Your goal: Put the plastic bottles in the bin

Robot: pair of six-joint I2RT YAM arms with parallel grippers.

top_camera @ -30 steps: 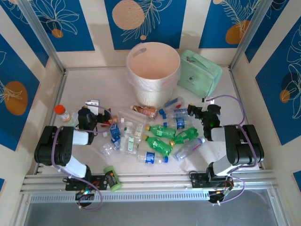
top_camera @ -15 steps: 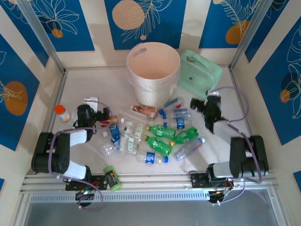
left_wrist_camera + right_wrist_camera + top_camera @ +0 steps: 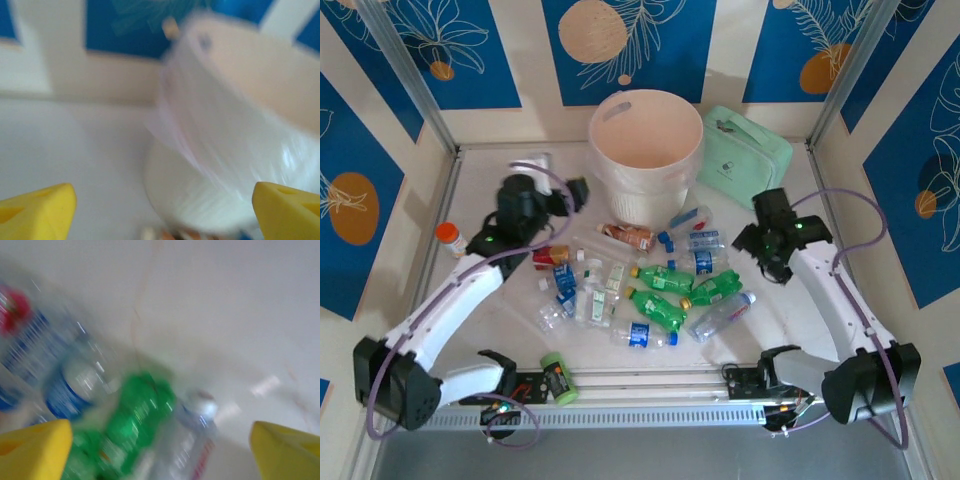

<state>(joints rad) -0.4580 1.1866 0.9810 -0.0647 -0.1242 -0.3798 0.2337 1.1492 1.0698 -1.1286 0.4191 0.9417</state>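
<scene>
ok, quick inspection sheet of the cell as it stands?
Surface: pale table, no spills seen.
Job's things: plastic bottles lie scattered mid-table, in front of the bin; bin upright, no bottle seen inside.
Clutter: mint-green bag right of the bin; orange-capped jar near the left edge; light-green can by the near rail.
Tools: left tool open, empty, facing the bin; right tool open, empty, over bottles on the pile's right side.
Cables: purple cables loop off both arms; no snag seen.
Surroundings: blue leaf-print wall panels, aluminium frame posts.
</scene>
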